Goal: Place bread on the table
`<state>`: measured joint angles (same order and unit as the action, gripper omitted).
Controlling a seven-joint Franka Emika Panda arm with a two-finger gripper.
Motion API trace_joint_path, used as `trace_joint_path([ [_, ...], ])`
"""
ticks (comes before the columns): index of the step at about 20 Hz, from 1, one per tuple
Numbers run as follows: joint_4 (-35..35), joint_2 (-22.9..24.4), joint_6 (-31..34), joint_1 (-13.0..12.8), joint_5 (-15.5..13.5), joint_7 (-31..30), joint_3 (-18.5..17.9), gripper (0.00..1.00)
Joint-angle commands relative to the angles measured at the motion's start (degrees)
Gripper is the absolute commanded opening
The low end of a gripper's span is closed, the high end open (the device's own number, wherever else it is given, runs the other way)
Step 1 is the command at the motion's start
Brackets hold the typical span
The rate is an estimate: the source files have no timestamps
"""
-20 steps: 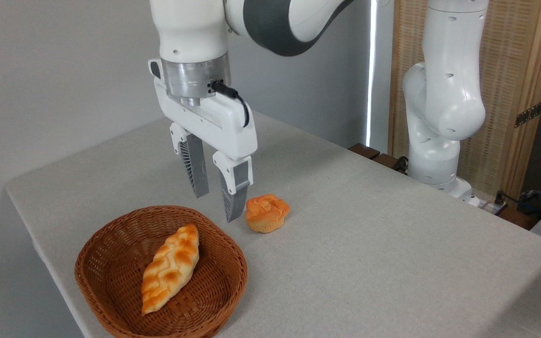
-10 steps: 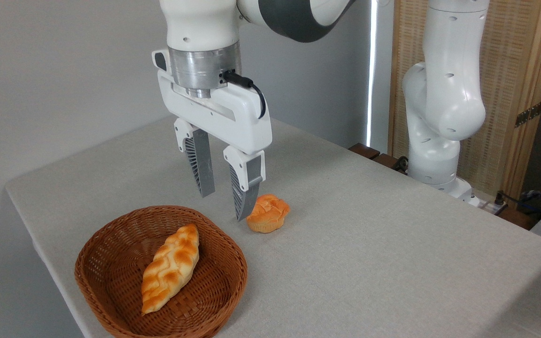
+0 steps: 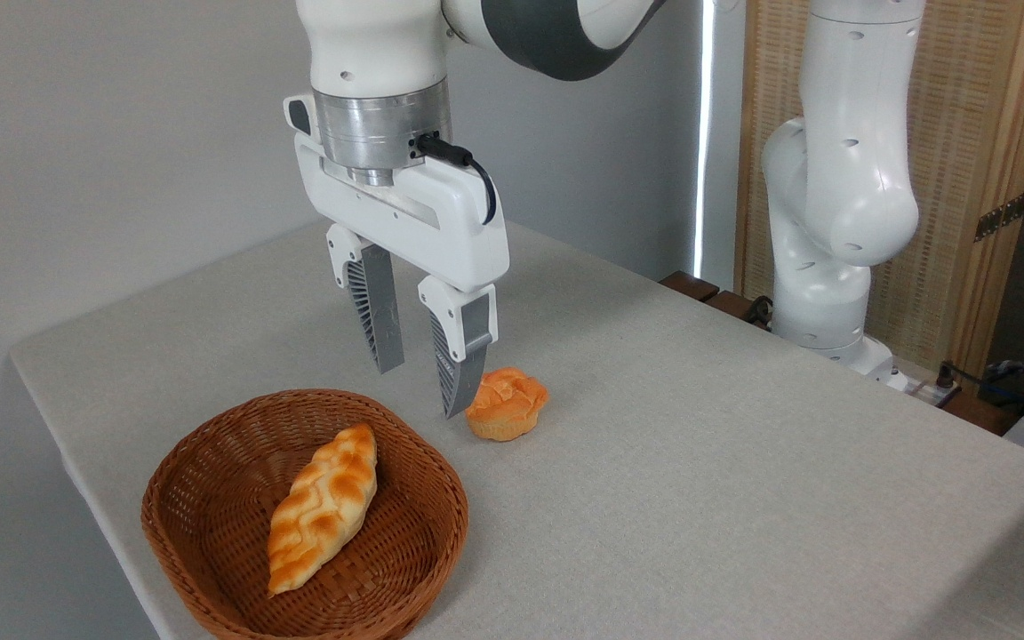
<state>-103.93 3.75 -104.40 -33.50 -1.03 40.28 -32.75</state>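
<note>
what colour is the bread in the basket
Golden-yellow with browned zigzag ridges. The bread shows plainly in the fixed camera view, lying in the brown wicker basket.

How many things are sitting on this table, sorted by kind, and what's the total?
Braided loaf: 1, lying in the basket
Small round bun: 1, on the table
Wicker basket: 1
Total: 3
</note>
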Motion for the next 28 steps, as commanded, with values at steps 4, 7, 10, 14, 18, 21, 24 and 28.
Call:
trace_joint_path([
  [4, 0.8, -0.4, 0.5, -0.3, 0.4, -0.2, -0.4, 1.0],
  [7, 0.8, -2.1, -0.3, -0.3, 0.3, -0.2, -0.4, 1.0],
  [10, 0.6, -4.6, -6.8, -0.3, -1.9, -0.9, -0.4, 1.0],
  [14, 0.0, -8.2, -11.6, -0.3, -8.0, -1.2, -0.4, 1.0],
  [18, -0.9, -11.7, -15.7, -0.3, -13.7, -4.7, -0.2, 1.0],
  [21, -2.1, -14.0, -20.6, -0.3, -18.5, -8.4, 0.1, 1.0],
  [24, -2.3, -15.7, -21.4, -0.5, -20.5, -11.4, 0.1, 1.0],
  [28, -2.4, -17.7, -21.5, -0.8, -20.9, -11.4, 0.9, 1.0],
])
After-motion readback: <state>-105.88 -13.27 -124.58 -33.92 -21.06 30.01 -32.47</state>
